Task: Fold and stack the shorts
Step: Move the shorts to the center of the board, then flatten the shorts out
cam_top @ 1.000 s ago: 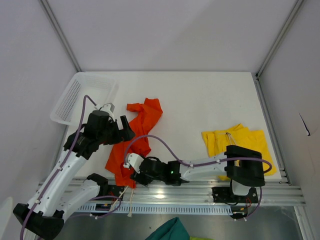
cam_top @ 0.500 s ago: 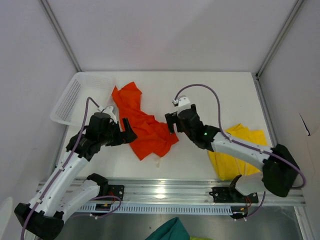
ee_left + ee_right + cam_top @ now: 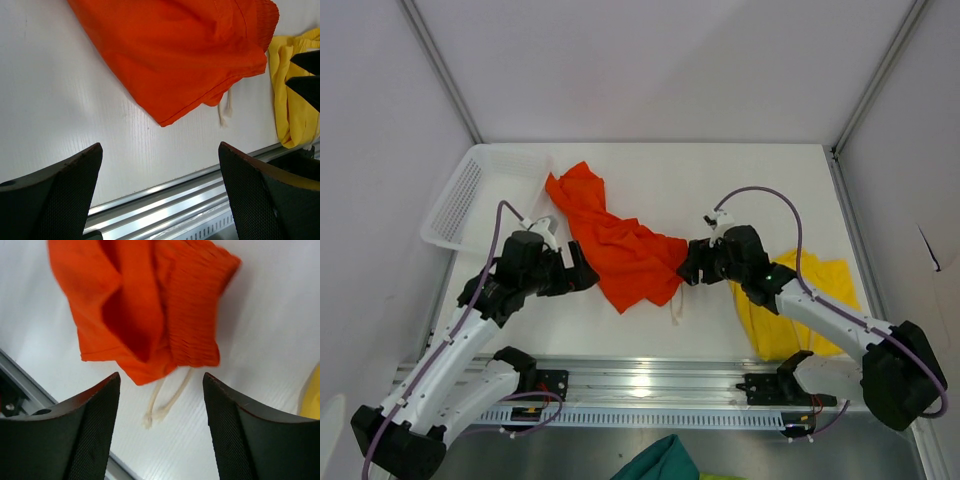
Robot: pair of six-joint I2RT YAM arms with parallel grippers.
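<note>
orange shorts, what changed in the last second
The orange shorts moved: their near end swung away from the rail, rightward. The right gripper swung from that near end to their right edge and now stands open, holding nothing. The left gripper stayed open beside them; yellow shorts and basket unmoved.

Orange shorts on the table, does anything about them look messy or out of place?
Yes. The orange shorts lie bunched and twisted in a diagonal heap, not spread flat, and a pale drawstring trails loose from their near end onto the table. The yellow shorts at the right are rumpled too.
</note>
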